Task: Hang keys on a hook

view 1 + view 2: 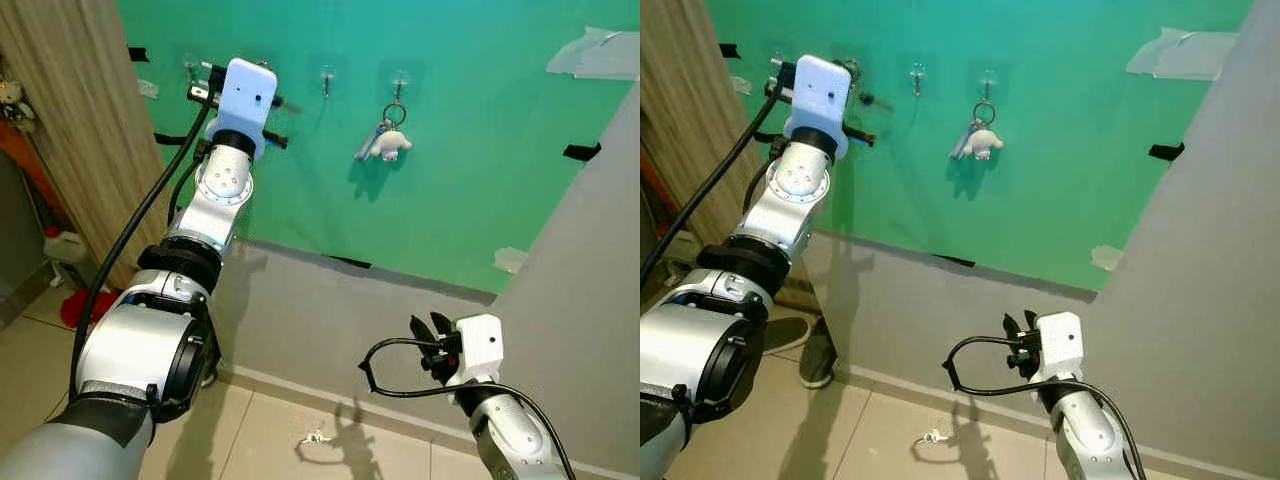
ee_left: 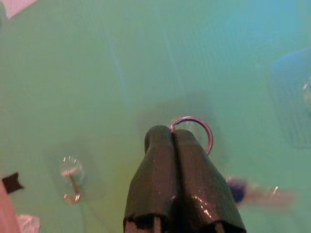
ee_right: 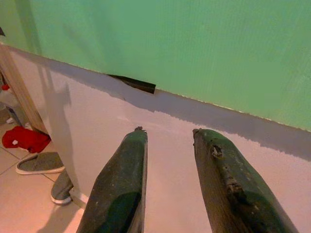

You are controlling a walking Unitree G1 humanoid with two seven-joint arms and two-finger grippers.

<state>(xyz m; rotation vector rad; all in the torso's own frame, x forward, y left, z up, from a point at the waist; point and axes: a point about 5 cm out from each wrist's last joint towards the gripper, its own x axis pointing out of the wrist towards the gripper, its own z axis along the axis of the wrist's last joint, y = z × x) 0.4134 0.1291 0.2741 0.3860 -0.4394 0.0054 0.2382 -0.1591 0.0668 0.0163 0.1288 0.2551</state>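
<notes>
Two pinched left tool (image 2: 172,133) fingers grip key ring (image 2: 201,131) near hook (image 2: 73,187).

Silver jointed arms with black collars and looping black cables — white wrist housings, each claw's fingers long and black.

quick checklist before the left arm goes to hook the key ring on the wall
1. Ring gripped: ok. The left gripper is shut on the key ring, which sticks out past its fingertips.
2. Free hook close by: ok. An empty hook sits on the green wall beside the gripper.
3. Ring over that hook: not ok. It hangs off to one side of the hook, apart from it.
4. Other hooks: one already carries the white charm keychain; the hook next to it is bare.
5. Right gripper out of the way: ok. It is open, held low by the grey wall.
6. What hangs below the ring: cannot tell, blurred.
</notes>
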